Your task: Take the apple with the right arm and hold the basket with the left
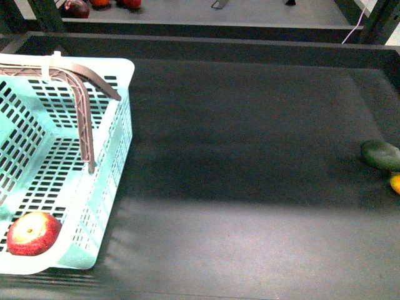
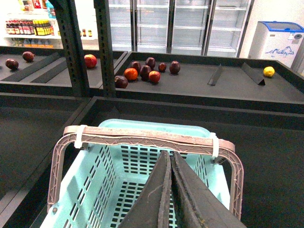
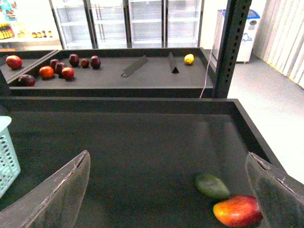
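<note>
The mint-green basket (image 1: 62, 156) stands at the left of the dark shelf, its brown latticed handle (image 1: 84, 119) raised. The red apple (image 1: 34, 233) with a yellow patch lies inside the basket at its near corner. Neither gripper shows in the front view. In the left wrist view my left gripper (image 2: 168, 154) is shut and empty, its tips just short of the handle (image 2: 147, 137), over the basket (image 2: 109, 180); the apple is hidden there. In the right wrist view my right gripper (image 3: 168, 190) is open and empty above the bare shelf. The basket's corner (image 3: 7, 156) shows at that view's edge.
A dark green oval fruit (image 1: 381, 154) and an orange-red fruit (image 1: 395, 183) lie at the shelf's right edge; they also show in the right wrist view (image 3: 212, 185) (image 3: 237, 210). The shelf has raised walls (image 1: 250, 47). Several small dark red fruits (image 2: 147, 71) lie on the shelf behind.
</note>
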`<control>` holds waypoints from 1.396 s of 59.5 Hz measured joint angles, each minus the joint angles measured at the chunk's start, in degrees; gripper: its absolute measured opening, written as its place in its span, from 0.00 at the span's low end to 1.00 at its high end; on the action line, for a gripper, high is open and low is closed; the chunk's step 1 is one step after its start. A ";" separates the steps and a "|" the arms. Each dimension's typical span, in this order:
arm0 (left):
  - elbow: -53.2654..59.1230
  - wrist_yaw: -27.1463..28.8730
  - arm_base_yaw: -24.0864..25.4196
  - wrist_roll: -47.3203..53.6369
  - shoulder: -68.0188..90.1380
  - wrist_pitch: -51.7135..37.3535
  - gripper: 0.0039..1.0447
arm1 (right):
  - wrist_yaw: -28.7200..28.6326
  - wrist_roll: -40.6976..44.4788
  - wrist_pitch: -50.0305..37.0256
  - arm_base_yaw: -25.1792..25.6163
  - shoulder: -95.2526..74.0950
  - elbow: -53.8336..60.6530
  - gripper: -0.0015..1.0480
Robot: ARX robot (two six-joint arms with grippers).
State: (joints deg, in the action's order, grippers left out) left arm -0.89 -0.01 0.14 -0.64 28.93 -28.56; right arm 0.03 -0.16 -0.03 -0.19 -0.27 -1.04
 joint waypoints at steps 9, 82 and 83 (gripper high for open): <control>0.00 0.00 0.00 0.00 -4.94 4.70 0.03 | 0.00 0.00 0.00 0.00 0.00 0.00 0.92; 0.00 0.02 -0.02 0.02 -28.57 28.48 0.03 | 0.00 0.00 0.00 0.00 0.00 0.00 0.92; 0.00 0.02 -0.02 0.02 -28.57 28.46 0.03 | 0.00 0.00 0.00 0.00 0.00 0.00 0.92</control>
State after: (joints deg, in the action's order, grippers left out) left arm -0.89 0.01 0.12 -0.62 0.36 -0.10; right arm 0.03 -0.16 -0.03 -0.19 -0.27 -1.04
